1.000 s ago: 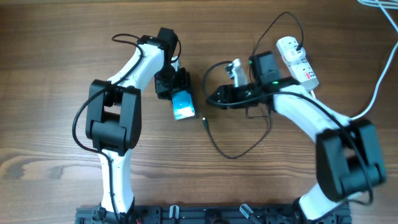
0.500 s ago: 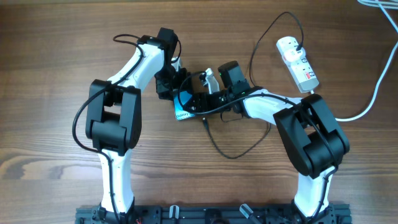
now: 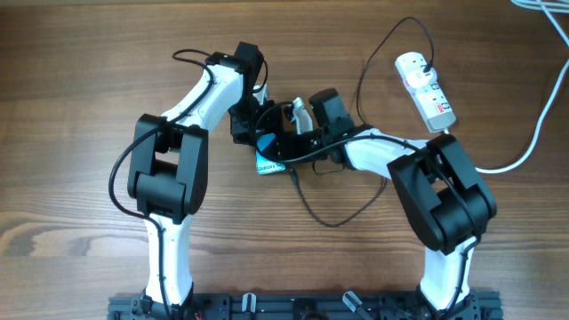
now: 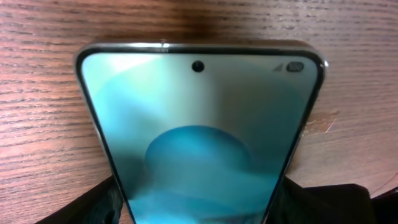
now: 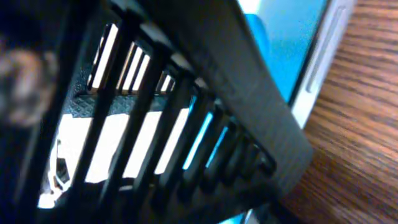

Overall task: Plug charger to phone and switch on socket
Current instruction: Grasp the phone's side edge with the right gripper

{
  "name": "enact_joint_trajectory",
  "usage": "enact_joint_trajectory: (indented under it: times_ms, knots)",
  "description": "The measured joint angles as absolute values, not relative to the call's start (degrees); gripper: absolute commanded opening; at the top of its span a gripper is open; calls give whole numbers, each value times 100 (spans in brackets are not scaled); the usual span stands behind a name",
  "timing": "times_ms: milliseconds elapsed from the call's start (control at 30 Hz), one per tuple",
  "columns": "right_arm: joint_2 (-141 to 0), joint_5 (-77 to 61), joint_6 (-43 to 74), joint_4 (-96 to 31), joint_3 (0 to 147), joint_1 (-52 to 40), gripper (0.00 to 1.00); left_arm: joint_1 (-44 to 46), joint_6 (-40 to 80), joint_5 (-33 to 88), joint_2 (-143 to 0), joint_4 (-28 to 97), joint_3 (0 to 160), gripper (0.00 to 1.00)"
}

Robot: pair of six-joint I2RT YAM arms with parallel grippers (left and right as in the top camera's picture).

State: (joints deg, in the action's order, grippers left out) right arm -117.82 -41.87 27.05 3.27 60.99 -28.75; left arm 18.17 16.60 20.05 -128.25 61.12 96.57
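The phone (image 3: 264,165), cyan screen up with a white strip at its near end, lies on the table. My left gripper (image 3: 253,129) is around its far end. In the left wrist view the phone (image 4: 199,124) fills the frame between my black fingers (image 4: 199,205). My right gripper (image 3: 279,144) sits right over the phone, against the left gripper. The right wrist view is blurred: a black ribbed part (image 5: 186,143) fills it, with the phone's edge (image 5: 292,43) behind. The charger plug (image 3: 292,174) lies loose just right of the phone, its cable (image 3: 333,222) looping back to the socket (image 3: 425,86).
The socket's thick white cord (image 3: 533,133) runs off the right edge. The black cable loop lies between the phone and the right arm's base. The arm bases stand at the front edge.
My right arm swung left from near the socket to right over the phone. My left gripper and the phone then shifted slightly right. The plug stayed put.
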Motion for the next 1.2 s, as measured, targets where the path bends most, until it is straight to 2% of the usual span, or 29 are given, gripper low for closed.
enact_joint_trajectory:
  times_ms: [67,133,267,333,367,733,800,900,933,1000,1200]
  knots:
    - [-11793,-4134,2724,316,6099,-2880,29,1826,1667,2008,-12825,6106,9657,72]
    - [-11808,-4049,2759,290,6095,-2880,25,1826,1660,2005,-12825,6101,9657,73]
    - [-11821,-4042,2926,292,6090,-2853,4,1833,1651,2005,-12825,6104,9657,82]
    - [-11795,-4322,3148,360,6093,-2816,4,1826,1682,2001,-12825,6090,9660,89]
    - [-11786,-4357,3205,353,6095,-2814,4,1822,1691,2021,-12825,6088,9664,100]
    - [-11904,-5194,3476,344,6073,-2215,4,1835,1664,2399,-12811,5992,9695,100]
    - [-11907,-5411,3555,403,6062,-2180,4,1782,1551,2696,-12811,5918,9675,98]
    - [-11907,-5887,3760,989,6031,-2187,4,1544,1352,3533,-12816,5826,9581,85]
    - [-11909,-6075,3951,1356,6023,-2187,5,1426,1179,3992,-12816,5787,9557,76]
    - [-11909,-6355,4405,2014,6031,-2185,4,1173,864,4886,-12816,5743,9548,68]
    - [-11915,-6716,5293,2600,6031,-2143,4,746,-30,6191,-12818,5741,9526,64]
